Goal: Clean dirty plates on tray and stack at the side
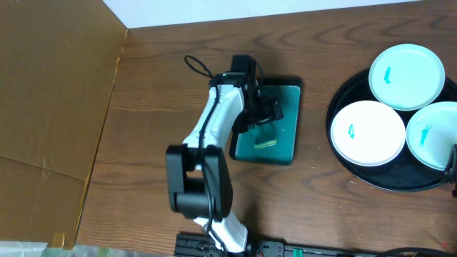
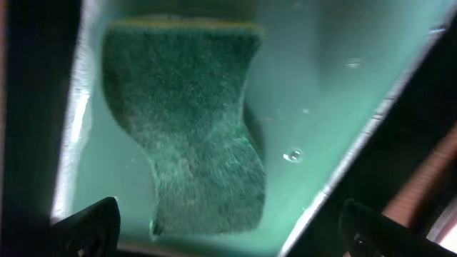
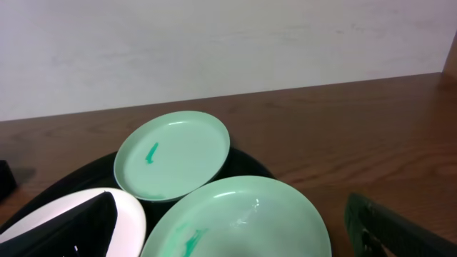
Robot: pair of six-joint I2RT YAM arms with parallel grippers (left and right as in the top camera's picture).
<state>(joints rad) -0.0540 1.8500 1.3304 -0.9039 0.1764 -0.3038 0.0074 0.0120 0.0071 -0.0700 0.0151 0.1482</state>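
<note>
Three plates are present, all round and white with pale bluish rims: a rear plate (image 1: 407,76), a left plate (image 1: 368,133) and a right plate (image 1: 435,135). Each carries one small teal-green smear near its centre. In the right wrist view the rear and right plates take a green tint.

All three plates lie face up inside the round tray (image 1: 341,165), which is black with a raised rim and stands at the right end of the table (image 1: 157,78). The plates sit close together with their rims meeting. Whether one rim rides over another cannot be told. The right plate and the tray are cut by the frame edge in the overhead view.

The right gripper (image 3: 230,214) hangs just above the near plates. Its two fingers are spread wide, one at each lower corner of its wrist view, and they hold nothing.

Left of the round tray, and apart from it, stands one rectangular tray (image 1: 294,87), black outside and teal inside. It holds one sponge (image 2: 186,121), lying flat with its dark green scouring face up and a yellow edge showing along one end. Its long sides are wavy.

The left gripper (image 1: 265,113) is positioned directly over the sponge. Its fingers are parted to either side and are not touching the sponge.

One cardboard sheet (image 1: 57,107) covers the far left area beside the table.
</note>
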